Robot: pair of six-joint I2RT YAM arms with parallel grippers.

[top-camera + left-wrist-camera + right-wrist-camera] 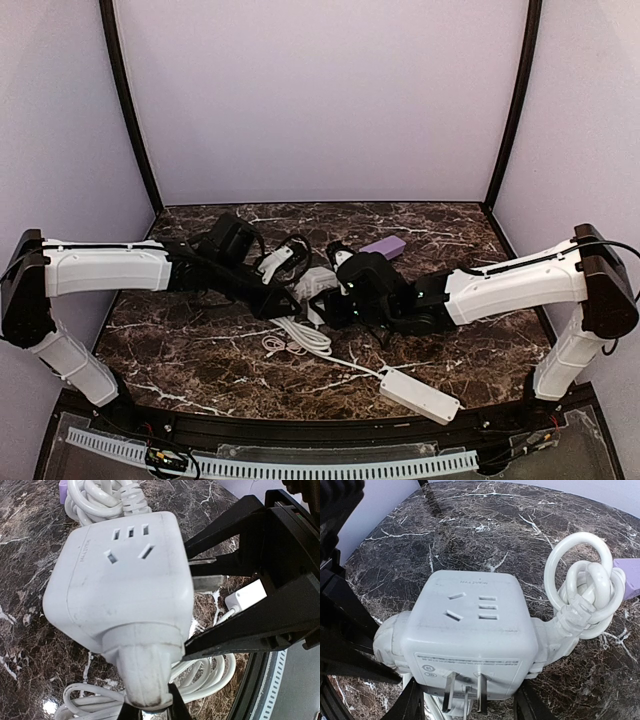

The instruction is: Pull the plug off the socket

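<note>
Step in hand: the separation pull, with both arms meeting over the middle of the dark marbled stone table (485, 525). The small white cube-shaped plastic socket block (120, 585) sits between the two arms; cannot tell whether it rests on the table or hangs just above it. The small rounded white plastic plug head (147, 672) is seated in one face of the cube, with no gap showing at the seam. The left claw (150, 713) has its black fingertips pinched on the tail end of the plug, a shallow hold near the cord exit. The right claw (470, 707) is clamped across the cube at the face carrying the three bare metal prongs (465, 692), which stand between its fingers. Opposite the plug, a second white moulded fitting with a tied coil of white cord (585, 585) enters the cube. Judgement: the right arm should act as a fixed anchor while the left draws straight back along the plug's own axis. Twisting or rocking would likely bind the pins or roll the cube out of its grip. Main risk: the left fingertips slipping off the rounded tail, so a deeper bite would serve better. Mind the slack cord towards the long flat white power strip (420, 395).
</note>
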